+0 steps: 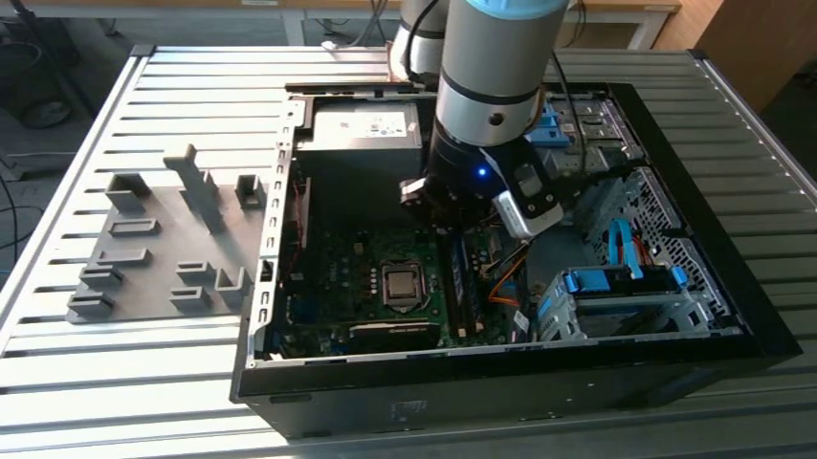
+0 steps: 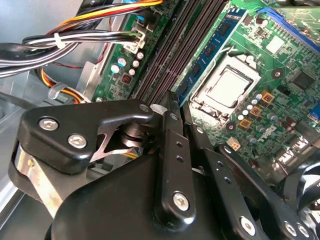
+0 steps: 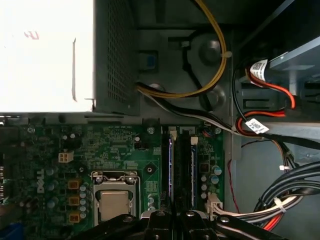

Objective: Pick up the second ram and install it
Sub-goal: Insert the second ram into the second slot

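Note:
My gripper (image 1: 445, 226) hangs inside the open computer case (image 1: 715, 316), just above the memory slots of the green motherboard (image 3: 115, 150). Its two black fingers (image 2: 170, 150) stand close together with the second ram between them, tips (image 3: 173, 214) over the slot ends. This thin blue ram (image 3: 170, 170) stands on edge in the slot beside the processor socket (image 3: 112, 200), and it also appears in the second wrist view (image 2: 220, 42). One slot further from the socket runs another thin blue strip (image 3: 192, 175).
The grey power supply (image 1: 364, 124) sits at the case's far end. Bundled cables (image 3: 285, 200) and drive cages with blue brackets (image 1: 619, 282) crowd the exterior view's right. A grey holder rack (image 1: 166, 239) lies on the slatted table at the left.

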Robot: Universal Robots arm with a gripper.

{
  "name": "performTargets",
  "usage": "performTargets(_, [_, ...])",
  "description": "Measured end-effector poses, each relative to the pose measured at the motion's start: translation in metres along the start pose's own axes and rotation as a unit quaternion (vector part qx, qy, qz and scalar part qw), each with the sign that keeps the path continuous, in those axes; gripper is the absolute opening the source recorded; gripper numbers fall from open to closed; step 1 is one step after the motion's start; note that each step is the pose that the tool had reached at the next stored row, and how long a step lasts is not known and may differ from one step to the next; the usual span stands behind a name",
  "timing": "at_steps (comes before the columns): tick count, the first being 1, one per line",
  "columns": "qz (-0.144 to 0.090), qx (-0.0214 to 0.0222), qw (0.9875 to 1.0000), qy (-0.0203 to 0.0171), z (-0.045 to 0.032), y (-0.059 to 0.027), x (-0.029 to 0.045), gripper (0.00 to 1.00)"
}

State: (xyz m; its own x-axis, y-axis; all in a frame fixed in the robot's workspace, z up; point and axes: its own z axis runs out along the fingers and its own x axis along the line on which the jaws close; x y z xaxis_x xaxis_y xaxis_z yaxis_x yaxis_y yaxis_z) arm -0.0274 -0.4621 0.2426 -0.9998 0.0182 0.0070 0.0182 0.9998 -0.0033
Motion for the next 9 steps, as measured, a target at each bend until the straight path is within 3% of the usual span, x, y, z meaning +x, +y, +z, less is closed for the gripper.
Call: performTargets(9, [0.000,-0.0001,1.0000,0.0009,0.0100,-0.0052,-0.0004,0.14])
